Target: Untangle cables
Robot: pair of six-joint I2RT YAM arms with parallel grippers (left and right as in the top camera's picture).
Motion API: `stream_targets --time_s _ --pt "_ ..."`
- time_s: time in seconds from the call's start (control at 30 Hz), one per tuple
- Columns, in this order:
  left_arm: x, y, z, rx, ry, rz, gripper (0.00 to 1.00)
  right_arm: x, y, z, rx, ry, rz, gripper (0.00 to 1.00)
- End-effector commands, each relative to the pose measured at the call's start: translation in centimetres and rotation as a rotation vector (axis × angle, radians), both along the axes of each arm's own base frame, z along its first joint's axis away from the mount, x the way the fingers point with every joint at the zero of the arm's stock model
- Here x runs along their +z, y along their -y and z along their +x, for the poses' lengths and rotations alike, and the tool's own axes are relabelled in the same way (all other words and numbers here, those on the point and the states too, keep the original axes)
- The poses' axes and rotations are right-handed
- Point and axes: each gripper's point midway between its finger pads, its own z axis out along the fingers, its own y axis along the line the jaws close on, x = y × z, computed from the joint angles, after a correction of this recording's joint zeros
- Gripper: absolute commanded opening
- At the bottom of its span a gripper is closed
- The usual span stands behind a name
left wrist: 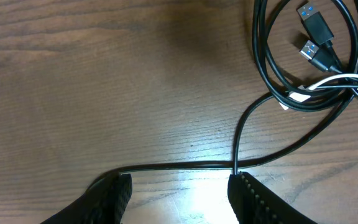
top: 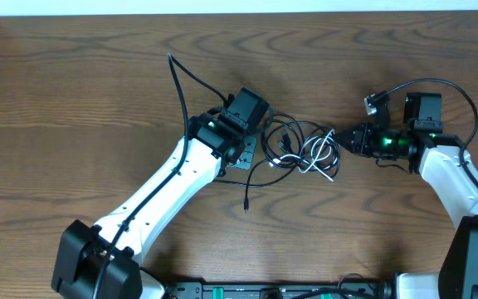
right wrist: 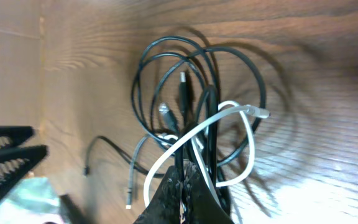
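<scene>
The right fingers (right wrist: 180, 198) are pressed together on the cables (top: 304, 148). Black strands and the white cable (right wrist: 229, 107) all run down into the pinch, and I cannot tell which of them are actually clamped. From that grip the tangle fans out over the wood as several black loops laid over one another. The white cable arcs across them, and its pale plug (right wrist: 261, 112) lies free at the side.

The left fingers (left wrist: 248, 198) stand wide apart and well above the counter (top: 73, 100), gripping nothing. A single black cable (left wrist: 179, 166) lies across the gap below their tips and passes under one tip. Below that tip a strand turns off and runs up to the coil, where two USB plugs (left wrist: 314, 20) rest inside the black loops.

Seen from overhead, the bundle sits about the middle of the counter, a little toward the right edge. The left fingers are at its left side and the right fingers at its right. A black tail (top: 181, 79) runs off past the left fingers toward the left, under the left arm. Another thin black end (top: 246, 199) points toward the near edge, apart from the loops.
</scene>
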Motion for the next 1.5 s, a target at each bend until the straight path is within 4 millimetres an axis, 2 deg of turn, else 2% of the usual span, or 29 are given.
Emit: stream_targets --time_s 0.0,0.03,0.13,0.2,0.3,0.4,0.5,0.57,0.67,0.73,0.87,1.0,1.3,1.47 --pt "-0.6 0.2 -0.4 0.007 -0.03 -0.02 0.56 -1.2 0.4 -0.5 -0.058 -0.086 -0.033 0.01" --pt "-0.6 0.5 -0.5 0.002 -0.039 -0.035 0.56 -2.2 1.5 -0.7 -0.086 -0.109 -0.109 0.02" --pt "-0.6 1.8 -0.8 -0.019 -0.063 -0.102 0.56 -4.7 4.8 -1.6 -0.15 -0.164 -0.328 0.2" --pt "-0.6 2.3 -0.9 -0.027 -0.071 -0.126 0.56 -5.6 6.5 -2.0 -0.19 -0.193 -0.433 0.28" --pt "-0.5 2.3 -0.9 -0.027 -0.068 -0.129 0.56 -5.8 7.4 -2.0 -0.196 -0.187 -0.484 0.35" --pt "-0.5 2.3 -0.9 -0.028 -0.069 -0.129 0.56 -6.0 8.0 -2.1 -0.203 -0.191 -0.519 0.35" --pt "-0.5 2.6 -1.0 -0.034 -0.076 -0.144 0.56 -5.9 7.4 -2.0 -0.189 -0.183 -0.496 0.35" --pt "-0.5 2.7 -1.0 -0.034 -0.075 -0.145 0.56 -5.7 6.4 -1.9 -0.163 -0.174 -0.466 0.4" --pt "-0.5 2.7 -1.0 -0.034 -0.075 -0.145 0.56 -5.2 3.7 -1.9 -0.038 -0.108 -0.4 0.41" --pt "-0.5 2.7 -1.0 -0.034 -0.075 -0.145 0.56 -5.3 3.1 -1.8 -0.003 -0.085 -0.411 0.42" --pt "-0.5 2.6 -1.0 -0.033 -0.078 -0.143 0.56 -6.1 4.0 -1.1 -0.021 -0.067 -0.515 0.39" --pt "-0.6 2.6 -1.1 -0.033 -0.081 -0.14 0.56 -6.3 4.1 0.2 -0.014 -0.012 -0.533 0.38" --pt "-0.6 2.6 -1.1 -0.033 -0.081 -0.14 0.56 -5.8 2.9 1.0 0.071 0.077 -0.494 0.38" --pt "-0.6 2.6 -1.1 -0.033 -0.081 -0.141 0.56 -6.5 1.8 0.5 0.103 0.055 -0.449 0.39"
